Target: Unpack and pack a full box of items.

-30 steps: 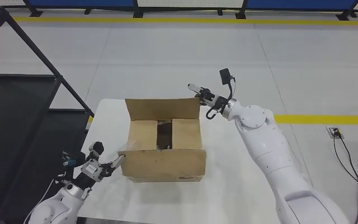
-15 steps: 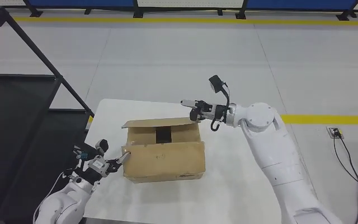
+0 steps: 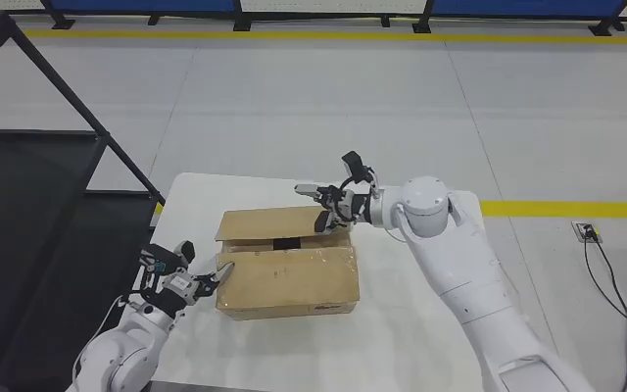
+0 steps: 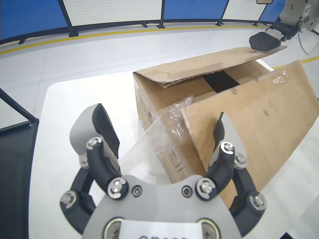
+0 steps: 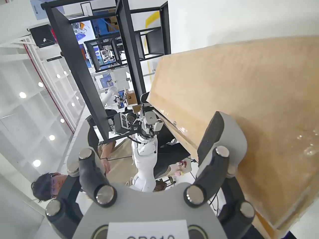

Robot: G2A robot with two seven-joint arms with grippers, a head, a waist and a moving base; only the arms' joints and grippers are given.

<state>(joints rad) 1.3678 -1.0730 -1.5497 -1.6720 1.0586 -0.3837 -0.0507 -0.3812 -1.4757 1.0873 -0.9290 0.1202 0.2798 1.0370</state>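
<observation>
A brown cardboard box point(image 3: 284, 279) stands in the middle of the white table point(image 3: 191, 201). Its back flap point(image 3: 269, 223) lies tilted low over the opening, and my right gripper point(image 3: 321, 204) is open with one finger point(image 5: 219, 135) resting flat on that flap point(image 5: 249, 95). The same gripper's dark pad point(image 4: 265, 42) sits on the flap's far edge. The front flap point(image 4: 249, 115) is raised and leans over the box, with loose clear tape point(image 4: 159, 135) at its corner. My left gripper point(image 3: 214, 282) point(image 4: 163, 130) is open at that corner, one finger point(image 4: 220, 130) against the flap's outer face. A dark gap point(image 4: 219, 82) remains between the flaps.
A black metal frame point(image 3: 69, 118) and a dark panel point(image 3: 49, 225) stand left of the table. Bare table surface lies right of the box point(image 3: 421, 314) and behind it. The floor beyond has a yellow line point(image 3: 549, 208).
The right gripper has swung the back flap from upright down over the opening. The left gripper has tilted the front flap from upright to leaning over the box.
</observation>
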